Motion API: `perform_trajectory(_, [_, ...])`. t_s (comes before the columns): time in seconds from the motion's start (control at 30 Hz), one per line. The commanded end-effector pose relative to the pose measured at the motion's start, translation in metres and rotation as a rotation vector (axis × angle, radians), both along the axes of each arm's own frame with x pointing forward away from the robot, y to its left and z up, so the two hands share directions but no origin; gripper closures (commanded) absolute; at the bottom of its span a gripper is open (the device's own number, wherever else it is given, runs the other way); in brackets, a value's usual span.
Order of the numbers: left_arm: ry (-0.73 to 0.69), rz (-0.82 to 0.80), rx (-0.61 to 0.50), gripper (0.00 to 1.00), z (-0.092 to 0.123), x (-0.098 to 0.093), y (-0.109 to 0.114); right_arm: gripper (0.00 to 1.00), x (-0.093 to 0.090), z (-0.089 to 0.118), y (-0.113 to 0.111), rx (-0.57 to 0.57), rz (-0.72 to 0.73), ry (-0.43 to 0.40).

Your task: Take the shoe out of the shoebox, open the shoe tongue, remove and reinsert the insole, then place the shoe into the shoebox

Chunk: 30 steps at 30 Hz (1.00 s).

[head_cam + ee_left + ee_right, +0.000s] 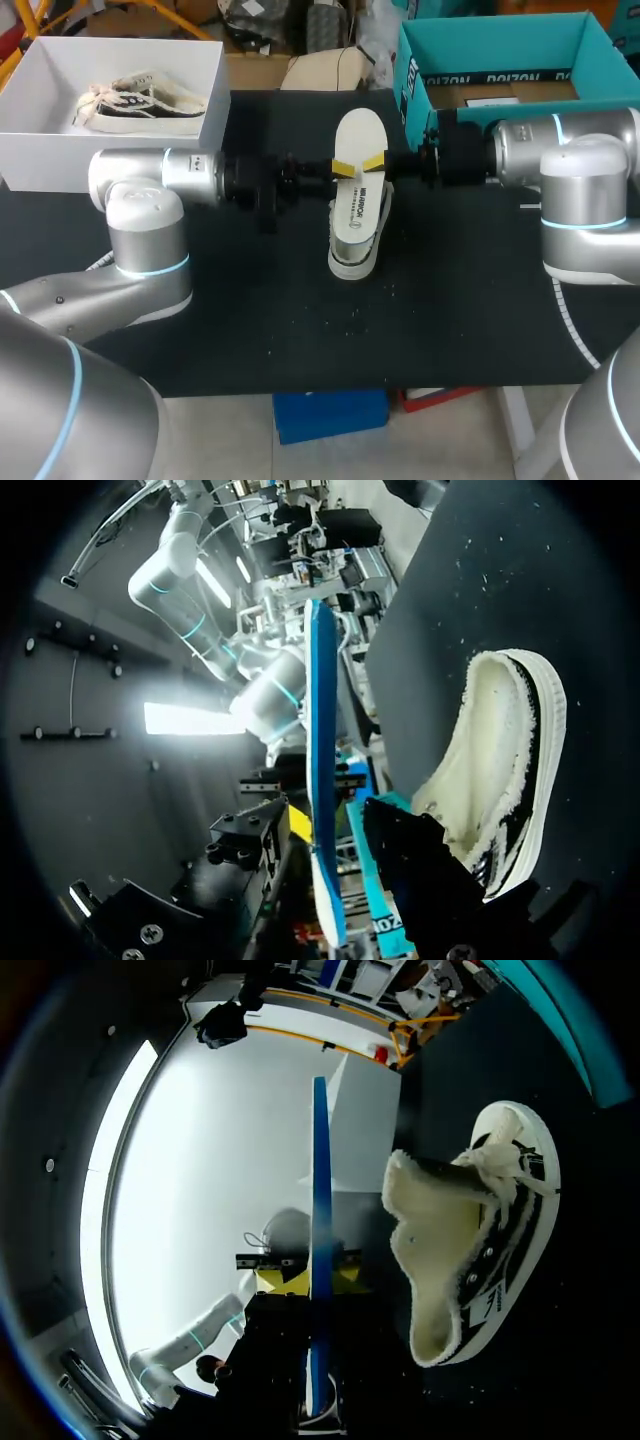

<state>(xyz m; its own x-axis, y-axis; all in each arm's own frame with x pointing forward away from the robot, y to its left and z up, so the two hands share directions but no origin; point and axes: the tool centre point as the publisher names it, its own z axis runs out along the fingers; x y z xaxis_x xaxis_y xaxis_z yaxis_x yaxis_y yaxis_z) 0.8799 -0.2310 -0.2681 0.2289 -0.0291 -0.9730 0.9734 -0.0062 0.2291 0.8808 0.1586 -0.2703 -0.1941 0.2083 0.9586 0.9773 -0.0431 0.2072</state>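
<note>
Progress: shoe [352,250] out and opened up, insole [360,130] removed
Grip: left gripper [343,167] and right gripper [373,162] each clamp insole above shoe
Remaining: reinsert insole, return shoe to white shoebox [500,35]

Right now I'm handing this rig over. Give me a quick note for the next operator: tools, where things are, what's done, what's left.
Right tool: shut on the insole, held above the shoe.
Left tool: at the insole's opposite edge; grip unclear.
Shoe: on the table, mid-way between the arms. A second shoe lies in the white box.
Done: shoe out, insole out.
Left: reinsert the insole, put the shoe back in the box.
</note>
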Motion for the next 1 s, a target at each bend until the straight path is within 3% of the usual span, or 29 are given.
perform_trajectory(0.03, [-0.005, -0.011, -0.001, 0.65, -0.001, 0.004, -0.003, 1.0, 0.0, 0.0, 0.001, -0.003, -0.001, 0.001])
perform_trajectory(0.1, [-0.006, -0.014, -0.001, 0.76, -0.001, 0.003, -0.005, 1.0, 0.0, 0.0, 0.001, -0.003, -0.001, 0.001])
perform_trajectory(0.5, [0.0, -0.037, 0.0, 0.83, -0.004, 0.002, -0.01, 1.0, 0.0, 0.0, 0.001, -0.003, -0.001, 0.001])
perform_trajectory(0.57, [0.001, -0.039, 0.001, 1.0, -0.004, 0.003, -0.011, 1.0, 0.0, 0.0, 0.001, -0.003, -0.001, 0.001])
perform_trajectory(0.8, [0.006, -0.035, 0.015, 1.0, 0.0, 0.001, -0.012, 1.0, 0.0, 0.0, 0.001, -0.003, -0.001, 0.001])
perform_trajectory(0.83, [0.013, -0.026, 0.024, 1.0, 0.0, 0.0, -0.011, 0.84, 0.0, 0.0, 0.001, -0.003, -0.002, 0.0])
perform_trajectory(0.87, [0.023, -0.019, 0.034, 1.0, 0.0, -0.001, -0.01, 0.24, 0.0, 0.0, 0.0, -0.007, -0.004, -0.002])
perform_trajectory(0.9, [0.029, -0.01, 0.044, 1.0, 0.0, -0.002, -0.009, 0.0, 0.0, 0.0, -0.001, -0.01, -0.007, -0.004])
perform_trajectory(1.0, [0.069, 0.011, 0.081, 1.0, 0.003, -0.009, -0.001, 0.0, -0.001, 0.0, -0.005, -0.05, -0.008, -0.015])
